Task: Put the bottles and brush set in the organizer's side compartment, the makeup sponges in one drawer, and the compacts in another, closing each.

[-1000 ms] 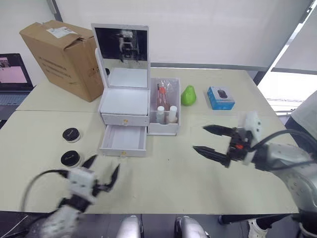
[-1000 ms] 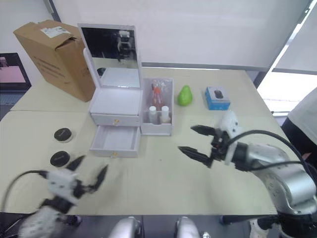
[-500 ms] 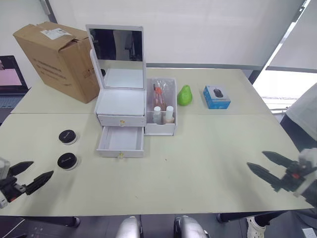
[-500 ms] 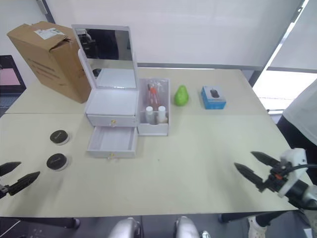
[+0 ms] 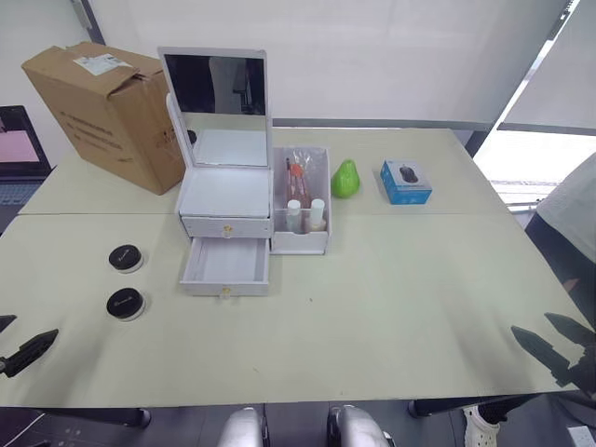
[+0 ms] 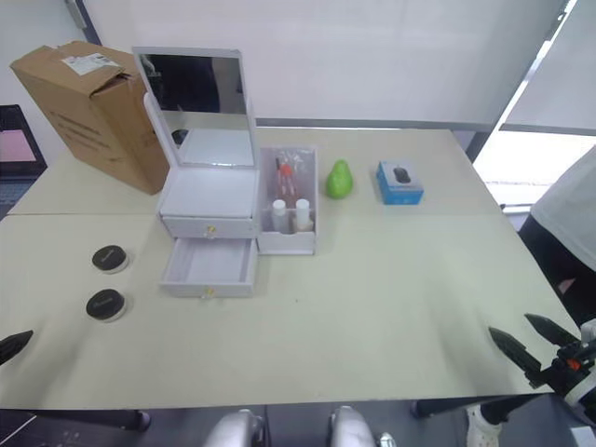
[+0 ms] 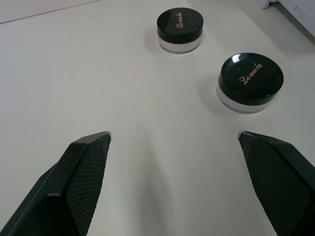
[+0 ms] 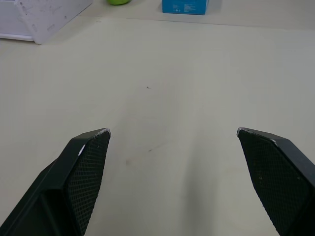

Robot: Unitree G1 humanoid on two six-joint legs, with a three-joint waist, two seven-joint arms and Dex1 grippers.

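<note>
- Black-lidded compacts: the nearer compact (image 5: 125, 303) and the farther compact (image 5: 125, 257) sit side by side near the tabletop's (image 5: 391, 298) left edge, well apart from the organizer (image 5: 228, 219), neither yet put away.
- White organizer stands toward the far edge, mirror lid upright; its lower drawer (image 5: 226, 267) is pulled out and looks empty, the upper drawer (image 5: 227, 224) is closed.
- Side compartment (image 5: 303, 209) on the organizer's right already holds the bottles (image 5: 305, 216) and the brush set (image 5: 300, 177).
- No pink sponges can be seen on the tabletop; whether they lie in the shut upper drawer cannot be told.
- Left hand (image 7: 179, 172) hangs at the near-left corner, fingers spread wide and empty, with both compacts to its right and somewhat farther in.
- Right hand (image 6: 538, 343) hangs off the near-right corner, also spread and empty, far from the compacts.
- Judgement: the left arm is plainly the nearer; the likely next move is right and a little forward onto the nearer compact, then right and farther in to the open lower drawer.
- Cardboard box (image 5: 107, 107), green pear (image 5: 346, 179) and blue box (image 5: 406, 182) lie along the far edge.
</note>
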